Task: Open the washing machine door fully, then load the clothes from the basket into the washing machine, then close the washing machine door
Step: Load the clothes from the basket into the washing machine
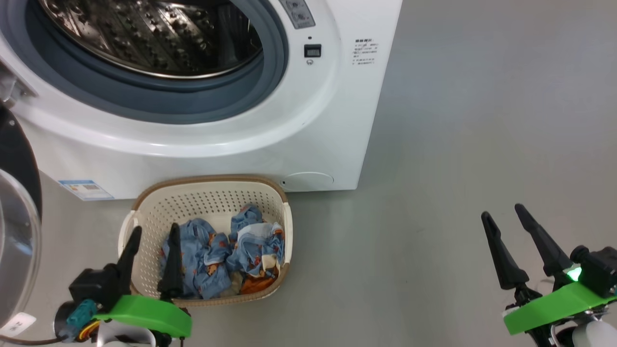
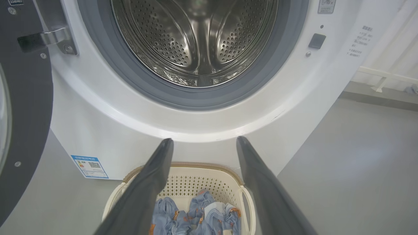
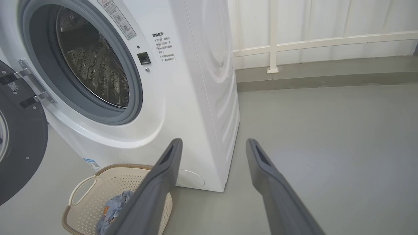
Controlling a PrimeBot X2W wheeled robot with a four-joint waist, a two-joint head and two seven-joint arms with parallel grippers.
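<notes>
The white washing machine (image 1: 328, 120) stands ahead with its steel drum (image 1: 154, 33) exposed. Its black door (image 1: 19, 164) is swung wide to the left, also seen as the door (image 2: 26, 107) and the door (image 3: 19, 143). On the floor against the machine sits the cream basket (image 1: 144, 212) holding crumpled blue clothes (image 1: 221, 255). My left gripper (image 1: 154, 233) hovers open over the basket's near left side, nothing between its fingers. My right gripper (image 1: 503, 212) is open above bare floor, well right of the basket. The clothes (image 2: 196, 215) lie below the left fingers (image 2: 153, 182).
Grey floor (image 1: 458, 144) spreads to the right of the machine. A white railing (image 3: 294, 45) and a low kerb run along the wall behind. A blue label (image 1: 87, 189) marks the machine's lower front.
</notes>
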